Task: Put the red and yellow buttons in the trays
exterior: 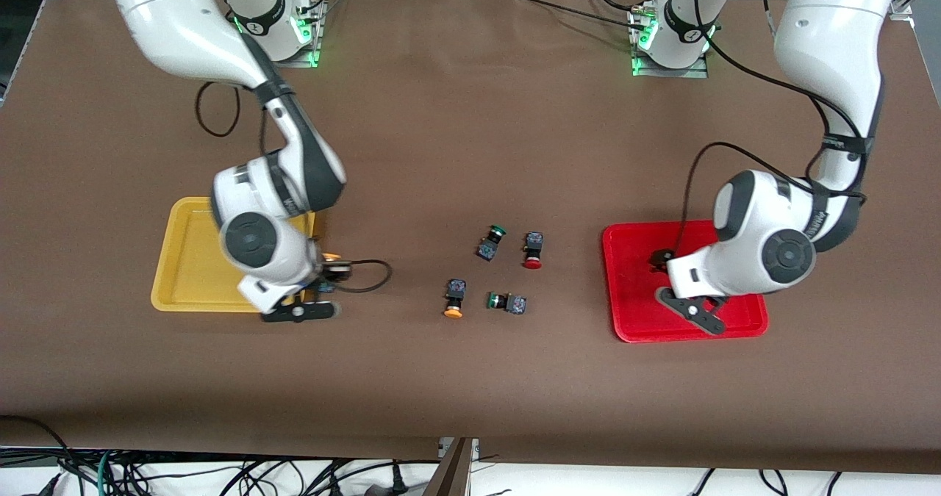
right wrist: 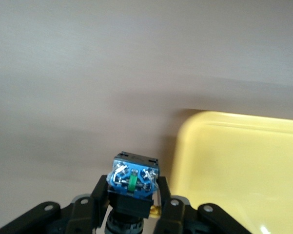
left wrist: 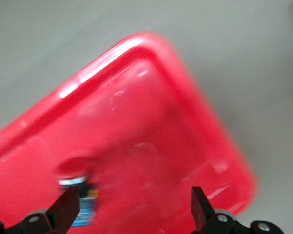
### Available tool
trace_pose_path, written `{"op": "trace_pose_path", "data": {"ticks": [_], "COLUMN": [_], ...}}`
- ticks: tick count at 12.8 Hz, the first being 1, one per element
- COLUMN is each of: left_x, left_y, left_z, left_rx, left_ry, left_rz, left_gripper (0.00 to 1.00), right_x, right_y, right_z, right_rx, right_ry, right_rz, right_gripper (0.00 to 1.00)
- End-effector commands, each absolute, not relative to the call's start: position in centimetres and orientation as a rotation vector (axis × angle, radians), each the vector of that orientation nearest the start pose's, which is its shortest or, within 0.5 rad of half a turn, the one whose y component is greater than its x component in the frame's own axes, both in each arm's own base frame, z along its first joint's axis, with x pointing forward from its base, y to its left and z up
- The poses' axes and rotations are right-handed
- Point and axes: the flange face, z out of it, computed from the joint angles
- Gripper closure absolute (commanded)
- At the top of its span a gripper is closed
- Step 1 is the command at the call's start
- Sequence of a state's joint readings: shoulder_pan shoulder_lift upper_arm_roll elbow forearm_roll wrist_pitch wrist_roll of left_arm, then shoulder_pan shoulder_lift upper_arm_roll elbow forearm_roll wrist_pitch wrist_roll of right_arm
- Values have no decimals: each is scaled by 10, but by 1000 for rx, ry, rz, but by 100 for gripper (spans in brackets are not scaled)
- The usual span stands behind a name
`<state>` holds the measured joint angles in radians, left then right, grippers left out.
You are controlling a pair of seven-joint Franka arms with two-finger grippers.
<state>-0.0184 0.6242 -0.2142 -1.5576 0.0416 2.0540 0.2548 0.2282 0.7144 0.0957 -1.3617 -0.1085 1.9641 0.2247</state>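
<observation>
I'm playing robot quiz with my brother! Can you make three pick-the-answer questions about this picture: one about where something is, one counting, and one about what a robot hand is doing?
1. How many buttons lie on the bare table between the yellow tray and the red tray?
A) two B) four C) six

2. What is the left end effector over?
A) the red tray B) the yellow tray C) the table's middle

3. What is the right end effector doing?
A) open and empty B) shut on a button C) open over the red tray

Answers:
1 B: two green caps, one red and one yellow lie there.
2 A: the left wrist view shows red tray under its open fingers.
3 B: the held button sits clamped between its fingers, by the yellow tray's rim.
</observation>
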Motion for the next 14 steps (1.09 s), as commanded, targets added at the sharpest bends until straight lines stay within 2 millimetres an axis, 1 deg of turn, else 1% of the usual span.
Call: {"op": "trace_pose_path", "data": {"ticks": [1, 2, 3, 4, 5, 6, 7, 8, 10, 11, 12, 13, 14], "left_x": [657, 647, 637, 629, 618, 617, 612, 603, 592, 588, 586, 584, 581], "left_y": [-201, -236, -273, -306, -330, -336, -348, -363, -369, -374, -375, -376, -378], "left_z": [279, 271, 268, 260, 247, 234, 225, 215, 198, 192, 188, 180, 177], "left_rx": [-3220, -3235, -3244, -3252, -3254, -3250, -3240, -3212, -3156, -3142, -3138, -3135, -3136], "left_ry": [470, 381, 314, 230, 134, 61, 52, 59, 41, 40, 31, 28, 38], "left_rz": [230, 235, 211, 176, 162, 114, 76, 67, 59, 54, 60, 79, 79], "left_gripper": [0, 0, 0, 0, 0, 0, 0, 0, 0, 0, 0, 0, 18], "right_x": [679, 677, 674, 671, 666, 660, 656, 652, 649, 648, 646, 646, 647], "right_y": [126, 80, 45, 16, -6, -20, -26, -37, -43, -51, -54, -56, -57], "right_z": [283, 272, 266, 259, 250, 241, 234, 227, 219, 217, 214, 213, 214], "right_rx": [-3177, -3181, -3153, -3109, -3085, -3086, -3089, -3098, -3107, -3115, -3116, -3116, -3118], "right_ry": [-384, -417, -396, -367, -356, -335, -320, -298, -286, -274, -286, -298, -297], "right_rz": [272, 321, 351, 373, 389, 408, 414, 415, 414, 410, 408, 402, 395], "right_gripper": [100, 100, 100, 100, 100, 100, 100, 100, 100, 100, 100, 91, 17]}}
